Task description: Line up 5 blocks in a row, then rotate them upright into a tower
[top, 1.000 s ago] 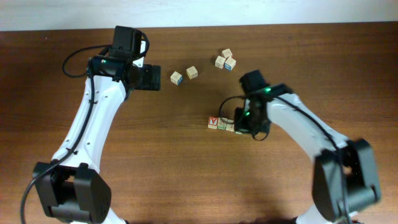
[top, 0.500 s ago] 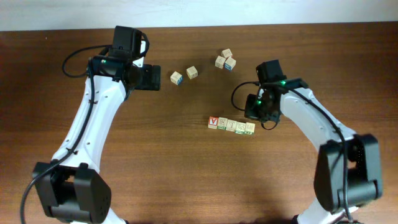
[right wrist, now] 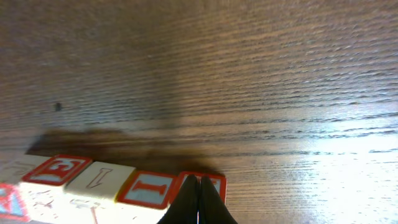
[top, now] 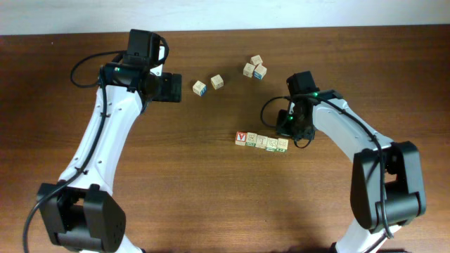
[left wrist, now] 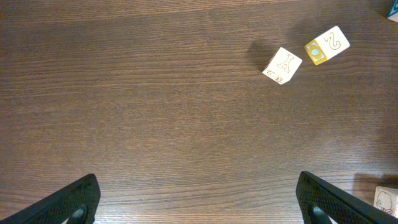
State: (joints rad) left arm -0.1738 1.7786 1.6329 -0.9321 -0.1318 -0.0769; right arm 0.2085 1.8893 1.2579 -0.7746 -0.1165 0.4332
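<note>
The jaws of the left gripper point(top: 172, 88) stand spread wide with nothing between them, over bare wood at the far left of the table point(top: 176, 190). Those of the right gripper point(top: 285, 131) are clenched to a single point and hold nothing. Their tip sits right at the right end of the row of five blocks point(top: 261, 142), though whether it touches the last cube cannot be told. The row lies mid-table, its cubes side by side and touching, with open wood on its near side and to its left. Five loose blocks point(top: 217, 81) are scattered toward the far edge, well apart from the row: two just ahead of the left gripper, three clustered farther right. The row's left end block point(top: 241, 138) shows a red-and-white face with a letter like V or Y. In the right wrist view, red-framed sides of the row read I and what looks like a turned E.
</note>
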